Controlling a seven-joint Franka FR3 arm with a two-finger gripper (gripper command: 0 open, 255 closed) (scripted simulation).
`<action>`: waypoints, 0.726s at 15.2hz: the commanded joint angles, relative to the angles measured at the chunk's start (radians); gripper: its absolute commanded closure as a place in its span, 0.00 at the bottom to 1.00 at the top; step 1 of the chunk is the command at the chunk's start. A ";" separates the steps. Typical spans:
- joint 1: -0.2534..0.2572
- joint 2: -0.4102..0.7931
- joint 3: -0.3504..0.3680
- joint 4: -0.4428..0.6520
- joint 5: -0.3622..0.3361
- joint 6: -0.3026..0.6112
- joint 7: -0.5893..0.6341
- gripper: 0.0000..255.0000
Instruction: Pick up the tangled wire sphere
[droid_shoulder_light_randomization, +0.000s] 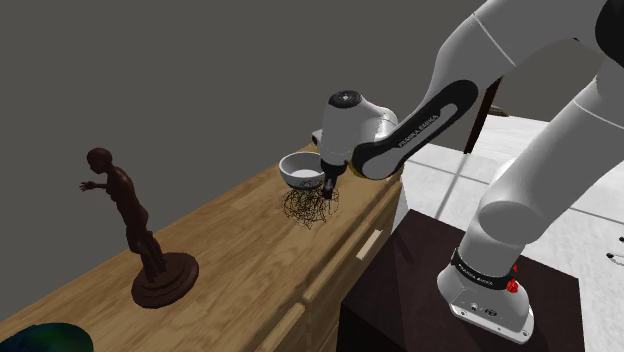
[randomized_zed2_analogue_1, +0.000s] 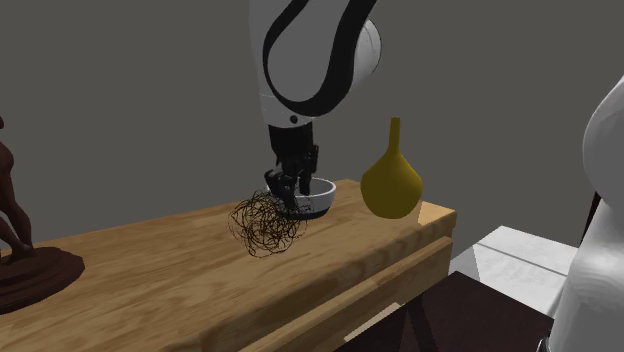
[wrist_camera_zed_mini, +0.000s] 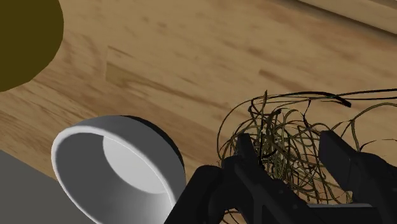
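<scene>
The tangled wire sphere (droid_shoulder_light_randomization: 308, 207) is a ball of thin dark brown strands resting on the wooden cabinet top (droid_shoulder_light_randomization: 230, 262). In the second exterior view the wire sphere (randomized_zed2_analogue_1: 265, 224) lies just left of a white bowl. My black gripper (droid_shoulder_light_randomization: 330, 187) comes down on the side of the sphere nearest the bowl. The gripper (randomized_zed2_analogue_1: 289, 190) points downward there. In the wrist view the gripper (wrist_camera_zed_mini: 287, 143) stands open, its fingers apart with part of the wire sphere (wrist_camera_zed_mini: 286, 137) between them; strands spread beyond both fingers.
A white bowl (droid_shoulder_light_randomization: 300, 168) (wrist_camera_zed_mini: 114, 159) sits right beside the sphere. A yellow long-necked vase (randomized_zed2_analogue_1: 392, 180) stands past the bowl near the cabinet's end. A dark figurine (droid_shoulder_light_randomization: 130, 220) stands further along the top. My dark stand (droid_shoulder_light_randomization: 420, 290) adjoins the cabinet front.
</scene>
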 joint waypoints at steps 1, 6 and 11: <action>0.012 -0.020 -0.005 0.010 0.022 -0.028 -0.018 1.00; 0.037 -0.076 -0.023 0.035 0.071 -0.104 -0.068 1.00; 0.053 -0.116 -0.035 0.060 0.101 -0.167 -0.101 1.00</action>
